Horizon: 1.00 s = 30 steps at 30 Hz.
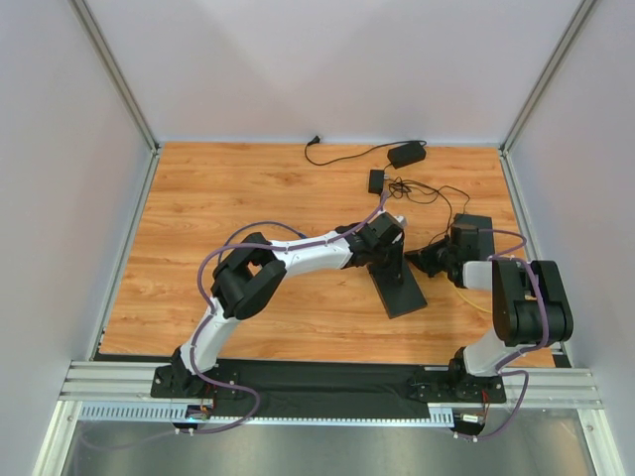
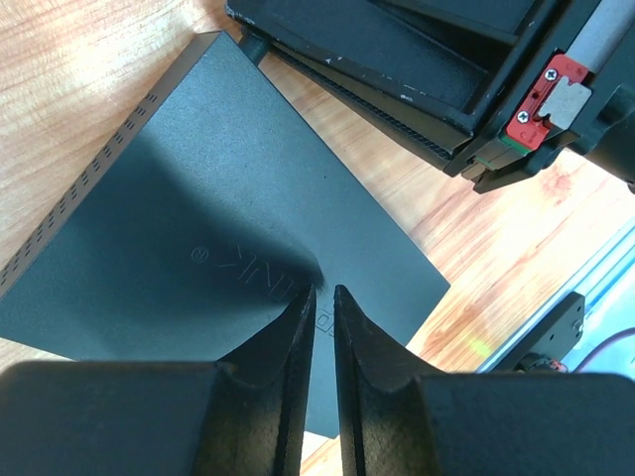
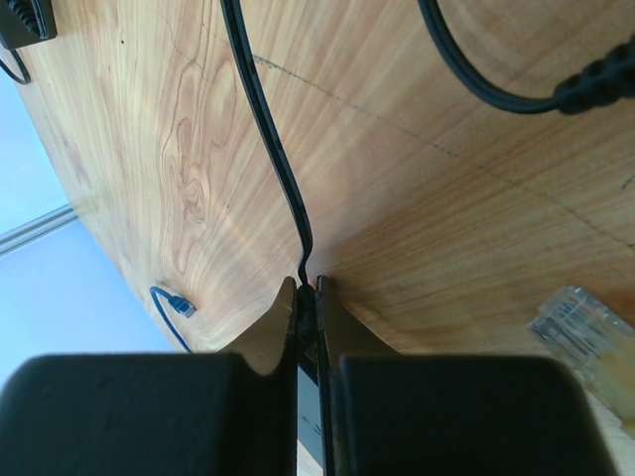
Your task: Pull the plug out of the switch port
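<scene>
Where the top camera looks down, the switch (image 1: 399, 286) lies flat at mid-table between the two arms, its long axis running from far-left to near-right. The left gripper (image 1: 385, 256) sits over its far end. The right gripper (image 1: 434, 260) comes in just beside its right long edge, so the right arm looks the nearer to that side, though neither ports nor plug can be made out. Loose cords, a power adapter (image 1: 407, 154) and a small black box (image 1: 377, 180) lie farther back, well apart.

From the left wrist, the fingers (image 2: 293, 357) stand almost together with a thin slit between them, holding nothing. Their tips are on or just above the switch's lid; contact cannot be judged. The right gripper's body crowds the far corner.

From the right wrist, the jaws are closed on a thin black cable (image 3: 273, 149) that runs away across the wood. Whether its end sits in a port is hidden. A clear connector (image 3: 583, 327) lies loose to the right, with a thicker cord (image 3: 476, 69) beyond.
</scene>
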Each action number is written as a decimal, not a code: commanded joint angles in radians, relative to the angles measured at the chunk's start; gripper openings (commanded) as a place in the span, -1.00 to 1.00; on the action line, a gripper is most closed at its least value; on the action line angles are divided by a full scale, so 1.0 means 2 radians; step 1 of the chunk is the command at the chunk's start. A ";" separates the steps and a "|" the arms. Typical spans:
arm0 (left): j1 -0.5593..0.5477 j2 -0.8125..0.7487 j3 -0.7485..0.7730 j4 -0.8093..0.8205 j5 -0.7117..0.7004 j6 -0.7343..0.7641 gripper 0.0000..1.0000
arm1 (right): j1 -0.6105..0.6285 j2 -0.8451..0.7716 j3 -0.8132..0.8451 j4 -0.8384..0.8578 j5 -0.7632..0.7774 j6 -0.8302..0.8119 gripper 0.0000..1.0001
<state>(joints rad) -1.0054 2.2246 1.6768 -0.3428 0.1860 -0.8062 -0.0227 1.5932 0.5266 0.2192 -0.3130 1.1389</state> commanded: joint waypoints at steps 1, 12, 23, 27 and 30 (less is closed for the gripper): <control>-0.011 0.056 -0.051 -0.105 -0.012 0.008 -0.56 | -0.006 0.003 0.012 0.005 0.103 -0.012 -0.99; -0.011 0.059 -0.062 -0.092 -0.005 0.005 -0.56 | 0.009 -0.012 0.025 -0.043 0.173 0.041 -1.00; -0.011 0.059 -0.077 -0.086 0.000 0.007 -0.59 | 0.067 -0.004 0.145 -0.271 0.340 0.007 -0.99; -0.011 0.063 -0.078 -0.083 0.003 0.006 -0.61 | 0.077 0.003 0.172 -0.280 0.370 -0.031 -1.00; -0.011 0.064 -0.076 -0.082 0.004 0.006 -0.61 | 0.087 0.011 0.193 -0.265 0.361 -0.075 -1.00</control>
<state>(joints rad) -1.0012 2.2246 1.6169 -0.2024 0.2245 -0.8322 0.1581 1.5978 0.8402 -0.3771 0.2176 1.1164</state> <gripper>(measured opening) 0.195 0.030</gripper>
